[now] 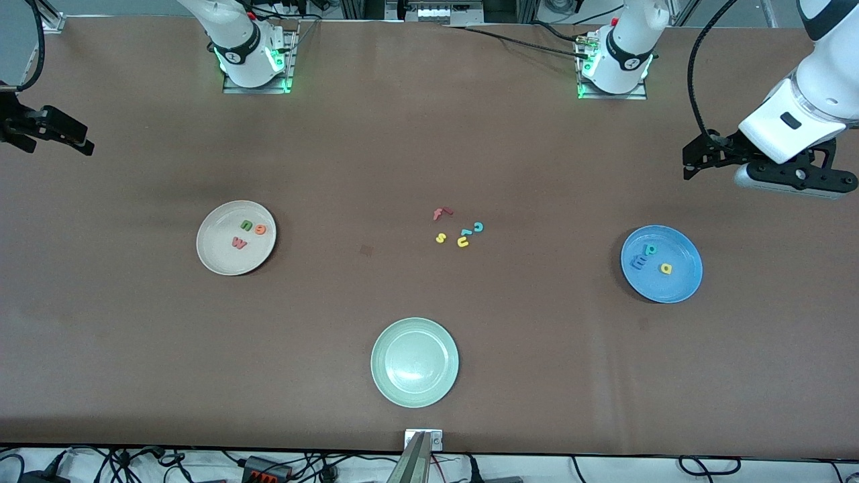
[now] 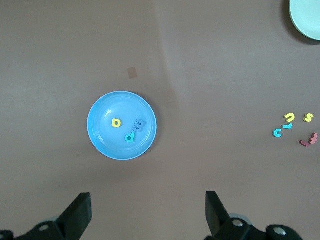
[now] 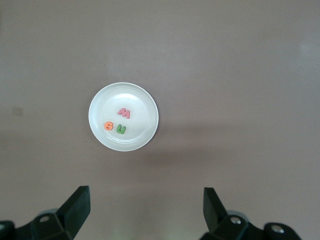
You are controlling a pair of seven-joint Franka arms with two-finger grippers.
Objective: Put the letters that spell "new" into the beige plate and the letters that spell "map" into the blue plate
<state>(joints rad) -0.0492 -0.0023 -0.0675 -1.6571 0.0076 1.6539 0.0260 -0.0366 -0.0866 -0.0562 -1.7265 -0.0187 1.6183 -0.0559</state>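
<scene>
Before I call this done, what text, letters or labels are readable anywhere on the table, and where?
"n", "e", "w": foam letters in the round beige plate.
"m", "a", "p": foam letters in the round blue plate.
"f", "s", "u", "c": loose foam letters on the brown table; one teal piece unreadable.
No printed labels or brands are readable.

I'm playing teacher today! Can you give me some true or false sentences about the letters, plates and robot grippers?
1. The green n, orange e and pinkish-red w lie in the beige plate. True.
2. The blue plate holds no letters. False: the blue m, yellow a and teal p lie in it.
3. The pale green plate has a yellow letter in it. False: no letter is in it.
4. The left gripper and right gripper are open and hold nothing. True.
5. The red f lies on the table. True.
</scene>
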